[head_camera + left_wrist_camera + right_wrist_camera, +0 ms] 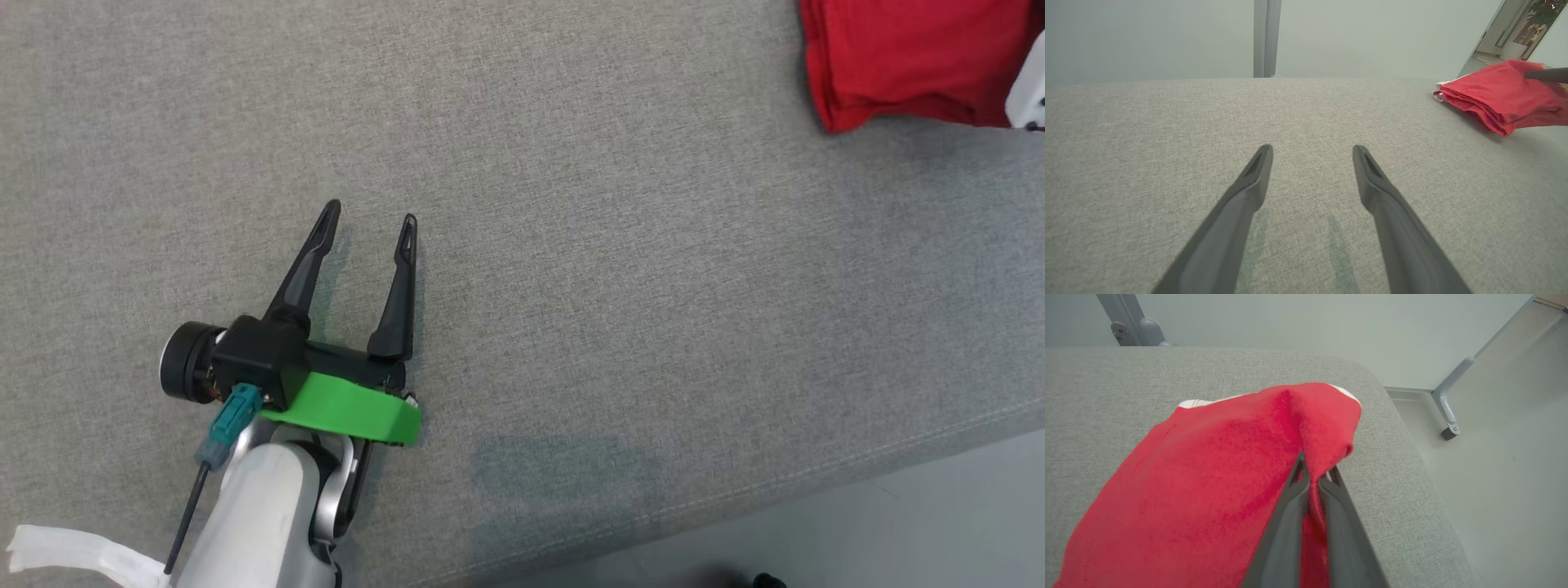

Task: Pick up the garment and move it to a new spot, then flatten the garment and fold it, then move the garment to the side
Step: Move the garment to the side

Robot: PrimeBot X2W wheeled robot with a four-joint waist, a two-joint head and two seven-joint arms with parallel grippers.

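Note:
The garment (pixel 906 57) is a red folded cloth lying at the far right of the grey padded surface, also seen as a flat stack (pixel 1498 96) in the left wrist view. In the right wrist view my right gripper (pixel 1315 473) is shut on a raised fold of the red garment (pixel 1216 473), which shows a white trim at its far edge. My left gripper (pixel 371 216) hovers open over bare grey fabric at the lower left, well apart from the garment, with nothing between its fingers (pixel 1257 171).
The grey upholstered surface (pixel 571 245) ends in a seamed front edge at the lower right, with pale floor beyond. The surface's right edge and a metal frame leg (pixel 1447 412) on the floor lie close past the garment. A white strap lies at the bottom left.

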